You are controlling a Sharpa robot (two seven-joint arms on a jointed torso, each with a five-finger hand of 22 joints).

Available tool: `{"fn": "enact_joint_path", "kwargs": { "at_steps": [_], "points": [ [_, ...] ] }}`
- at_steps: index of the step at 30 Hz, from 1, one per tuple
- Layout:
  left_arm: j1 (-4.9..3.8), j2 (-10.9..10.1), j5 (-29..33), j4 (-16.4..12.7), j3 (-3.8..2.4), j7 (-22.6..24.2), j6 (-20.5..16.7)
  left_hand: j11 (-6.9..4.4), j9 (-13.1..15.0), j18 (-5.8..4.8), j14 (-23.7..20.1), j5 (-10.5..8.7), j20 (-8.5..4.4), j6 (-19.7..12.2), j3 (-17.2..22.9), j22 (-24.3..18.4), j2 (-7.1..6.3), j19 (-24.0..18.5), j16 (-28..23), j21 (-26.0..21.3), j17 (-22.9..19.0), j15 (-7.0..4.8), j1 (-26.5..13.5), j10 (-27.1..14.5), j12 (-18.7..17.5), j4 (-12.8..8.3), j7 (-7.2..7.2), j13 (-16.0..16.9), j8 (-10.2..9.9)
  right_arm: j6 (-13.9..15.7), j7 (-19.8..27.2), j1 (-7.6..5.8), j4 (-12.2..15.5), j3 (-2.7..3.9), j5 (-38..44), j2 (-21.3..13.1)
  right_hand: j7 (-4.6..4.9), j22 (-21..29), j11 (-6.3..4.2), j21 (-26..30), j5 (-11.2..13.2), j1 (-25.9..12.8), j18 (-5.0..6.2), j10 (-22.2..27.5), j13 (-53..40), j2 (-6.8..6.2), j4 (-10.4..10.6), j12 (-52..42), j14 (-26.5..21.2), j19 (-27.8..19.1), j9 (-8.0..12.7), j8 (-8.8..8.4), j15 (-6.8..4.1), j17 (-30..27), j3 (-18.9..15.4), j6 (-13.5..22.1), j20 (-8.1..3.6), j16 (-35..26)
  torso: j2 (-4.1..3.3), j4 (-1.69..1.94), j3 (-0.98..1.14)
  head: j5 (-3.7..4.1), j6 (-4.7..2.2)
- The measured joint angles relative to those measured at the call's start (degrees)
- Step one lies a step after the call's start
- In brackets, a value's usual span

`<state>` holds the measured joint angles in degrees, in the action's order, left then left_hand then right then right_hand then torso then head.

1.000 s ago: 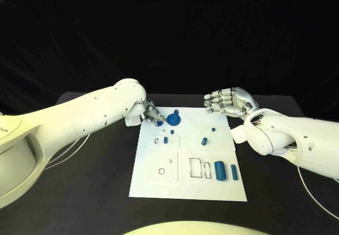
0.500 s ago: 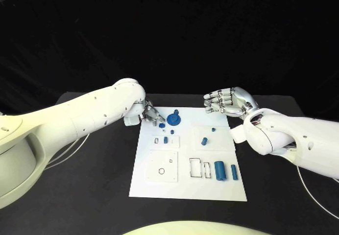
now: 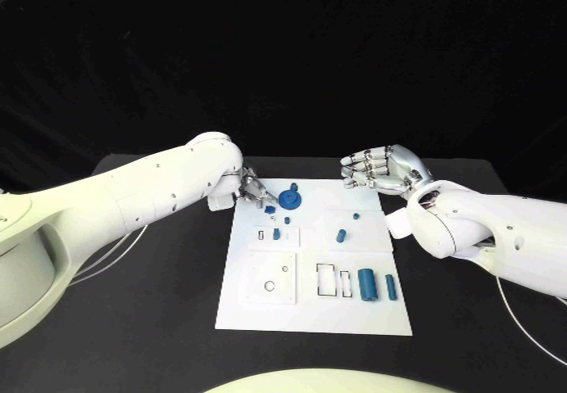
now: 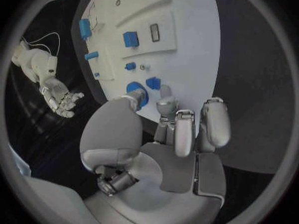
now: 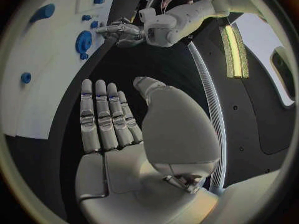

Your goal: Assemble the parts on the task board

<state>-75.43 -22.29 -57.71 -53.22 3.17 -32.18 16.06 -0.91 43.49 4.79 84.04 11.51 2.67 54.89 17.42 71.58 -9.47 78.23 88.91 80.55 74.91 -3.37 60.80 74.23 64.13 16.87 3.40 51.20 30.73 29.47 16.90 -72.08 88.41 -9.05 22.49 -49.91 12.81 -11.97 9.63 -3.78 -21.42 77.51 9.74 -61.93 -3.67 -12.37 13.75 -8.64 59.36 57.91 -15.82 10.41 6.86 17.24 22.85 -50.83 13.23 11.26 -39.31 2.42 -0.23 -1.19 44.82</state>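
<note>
Now my left robot hand (image 3: 251,191), fingers apart and empty, reaches toward the small blue part (image 3: 269,209); next, pinch it.

Our two arms are smooth, glossy white shells with small dark screw dots along the left arm (image 3: 142,196) and right arm (image 3: 496,233). Thin white cables trail beside each at the frame's lower left and right. Our left hand (image 3: 253,190) and right hand (image 3: 380,170) are silver metal, segmented, with grey palm plates.
</note>
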Motion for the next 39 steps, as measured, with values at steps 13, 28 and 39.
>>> {"fn": "enact_joint_path", "kwargs": {
  "at_steps": [13, 28, 39],
  "points": [
    [-0.01, -2.4, -4.8, -6.0, 0.12, 1.9, -6.6, 1.92, -0.7, 0.00, 0.0, 0.25, 0.92, -3.9, -3.7, -3.7, -0.73, -2.6, -2.0, -2.3, 0.0, 0.43, -0.3, -5.9, -5.3, -0.1, 1.81, -7.0, -1.8, 0.0, 0.0, 0.00, 0.0, 0.00, 0.0, -0.3, 0.00, 0.0, 0.00, 0.0, 0.0, 0.0, 0.00, 0.0, 0.0, 0.00, 0.0, 0.0, 0.0, 0.0, 0.0, 0.00, 0.00, 0.0, 0.0, 0.0, 0.00, 0.0, 0.07, 0.10, -0.02, 0.14, -0.20],
    [0.09, -0.2, -9.5, -4.6, 0.91, 0.3, -3.7, 1.84, -0.3, 0.00, 0.0, 0.26, 0.92, -3.7, -5.2, -3.5, -0.13, -2.6, -2.0, -2.3, 0.0, 0.42, -0.2, -6.0, -5.3, 0.1, 1.60, -6.8, -1.1, -0.1, 0.0, 0.02, -0.2, 0.00, 0.0, 0.0, 0.00, 0.0, 0.00, 0.0, 0.0, 0.0, 0.00, 0.0, 0.0, 0.00, 0.0, 0.0, 0.0, 0.0, 0.0, 0.00, 0.00, 0.0, 0.0, 0.0, 0.00, 0.0, -0.03, -0.04, -0.03, -0.28, -0.41],
    [0.11, 0.6, -11.2, -4.0, 0.98, -1.0, -0.6, 1.31, 0.4, 0.00, 0.0, 0.26, 0.98, -3.1, -6.0, -2.2, 1.01, -2.2, -1.7, -1.9, 0.0, 0.42, -0.4, -5.4, -4.4, -0.1, 0.98, -5.8, 0.1, -0.2, -0.1, 0.05, -0.4, -0.01, 0.0, 0.2, 0.00, 0.0, 0.00, 0.0, 0.0, 0.0, 0.00, 0.0, 0.0, 0.00, 0.0, 0.0, 0.0, 0.0, 0.0, 0.00, 0.00, 0.0, 0.0, 0.0, 0.00, 0.0, -0.13, -0.01, 0.03, -0.21, -0.24]
  ]
}}
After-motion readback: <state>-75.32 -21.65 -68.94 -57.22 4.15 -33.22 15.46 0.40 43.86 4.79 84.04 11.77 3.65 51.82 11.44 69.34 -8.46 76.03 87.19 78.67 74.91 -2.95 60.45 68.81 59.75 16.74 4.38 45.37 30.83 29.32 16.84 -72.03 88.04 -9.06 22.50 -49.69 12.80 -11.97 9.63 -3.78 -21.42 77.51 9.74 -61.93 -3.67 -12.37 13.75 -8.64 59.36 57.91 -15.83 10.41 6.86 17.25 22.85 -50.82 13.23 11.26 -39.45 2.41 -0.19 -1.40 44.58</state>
